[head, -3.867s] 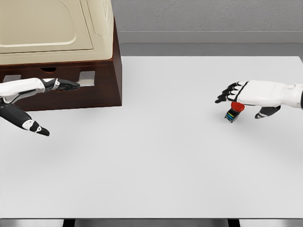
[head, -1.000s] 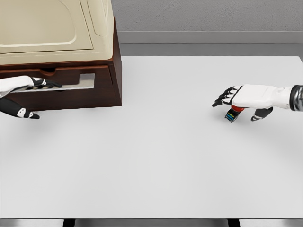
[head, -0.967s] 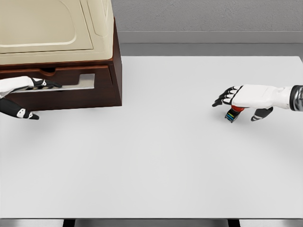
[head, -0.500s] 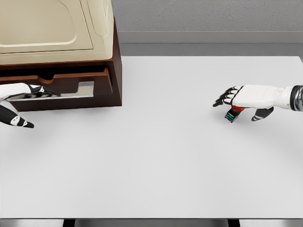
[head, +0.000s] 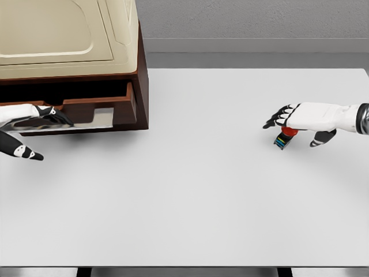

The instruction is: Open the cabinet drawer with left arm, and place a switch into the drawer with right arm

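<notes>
A dark wooden cabinet [head: 142, 81] stands at the table's far left. Its drawer [head: 101, 107] is pulled partway out, with its dark inside showing. My left hand [head: 41, 116] lies across the drawer's front with its fingers curled over the edge and its thumb hanging below. At the right, a small switch [head: 282, 139] with a red button and a black, coloured-striped body stands tilted on the table. My right hand [head: 295, 118] hovers right over it, palm down, fingers spread; the red button is just under the palm.
A cream-coloured box [head: 57, 34] sits on top of the cabinet. The white table [head: 184, 196] stretches wide between cabinet and switch. Its far edge meets a grey wall, and the near edge runs along the picture's bottom.
The drawer has slid out towards me, drawn by my left hand, which moved down and nearer. My right hand has stayed over the switch, which has not moved.
</notes>
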Controlling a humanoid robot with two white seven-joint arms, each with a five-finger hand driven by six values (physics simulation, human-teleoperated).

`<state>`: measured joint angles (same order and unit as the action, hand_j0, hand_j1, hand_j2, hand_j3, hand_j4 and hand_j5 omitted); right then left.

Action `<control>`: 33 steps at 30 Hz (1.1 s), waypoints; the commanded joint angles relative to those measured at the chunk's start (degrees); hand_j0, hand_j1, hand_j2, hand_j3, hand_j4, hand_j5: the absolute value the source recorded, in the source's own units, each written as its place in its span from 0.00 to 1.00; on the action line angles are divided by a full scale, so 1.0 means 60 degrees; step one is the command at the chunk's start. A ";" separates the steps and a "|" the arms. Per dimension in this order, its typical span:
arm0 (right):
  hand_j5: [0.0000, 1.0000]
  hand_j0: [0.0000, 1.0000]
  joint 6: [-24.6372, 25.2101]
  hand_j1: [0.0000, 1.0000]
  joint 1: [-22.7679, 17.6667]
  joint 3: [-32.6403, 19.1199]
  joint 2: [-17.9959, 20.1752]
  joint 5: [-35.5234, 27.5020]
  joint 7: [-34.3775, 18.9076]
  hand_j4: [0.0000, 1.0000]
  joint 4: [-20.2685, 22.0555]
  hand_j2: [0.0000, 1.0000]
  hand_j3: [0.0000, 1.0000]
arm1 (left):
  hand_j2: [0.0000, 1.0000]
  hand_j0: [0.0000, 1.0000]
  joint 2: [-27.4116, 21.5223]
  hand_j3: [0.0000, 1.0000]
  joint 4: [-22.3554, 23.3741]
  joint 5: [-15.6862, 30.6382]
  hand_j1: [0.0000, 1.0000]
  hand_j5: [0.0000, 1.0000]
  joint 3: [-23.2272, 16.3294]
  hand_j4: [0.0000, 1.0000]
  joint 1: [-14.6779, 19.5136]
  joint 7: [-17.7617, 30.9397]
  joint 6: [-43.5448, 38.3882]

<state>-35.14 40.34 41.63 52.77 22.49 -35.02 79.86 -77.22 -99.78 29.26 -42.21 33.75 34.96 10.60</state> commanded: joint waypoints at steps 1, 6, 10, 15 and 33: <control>1.00 1.00 0.0023 1.00 0.0000 -0.0009 0.0009 -0.0042 0.0003 1.00 -0.0010 1.00 1.00 | 0.84 0.84 -0.0153 0.84 -0.0202 0.1143 0.84 0.84 -0.0128 0.84 0.0000 0.0007 0.0577; 1.00 1.00 0.0023 1.00 0.0015 -0.0009 -0.0005 -0.0042 0.0003 1.00 -0.0010 1.00 1.00 | 0.85 0.85 -0.0475 0.85 -0.0202 0.1451 0.85 0.85 -0.0362 0.85 0.0000 0.0007 0.1148; 1.00 1.00 0.0023 1.00 0.0044 -0.0009 -0.0005 -0.0042 0.0003 1.00 -0.0010 1.00 1.00 | 0.85 0.85 -0.0695 0.85 -0.0202 0.1685 0.85 0.85 -0.0391 0.85 0.0000 0.0007 0.1412; 1.00 1.00 0.0023 1.00 0.0044 0.0006 -0.0020 -0.0057 0.0003 1.00 0.0005 1.00 1.00 | 0.85 0.85 -0.0900 0.85 -0.0202 0.1905 0.85 0.85 -0.0538 0.85 0.0000 0.0007 0.1793; 0.98 0.98 0.0023 0.98 0.0044 0.0049 -0.0108 -0.0057 0.0003 0.98 0.0005 0.98 0.98 | 0.92 0.92 -0.1515 0.92 -0.0202 0.2213 0.92 0.92 -0.0992 0.92 0.0000 0.0007 0.2994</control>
<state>-35.14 40.61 41.90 52.07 22.41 -35.02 79.88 -85.70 -100.42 31.83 -49.92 33.56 36.37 29.54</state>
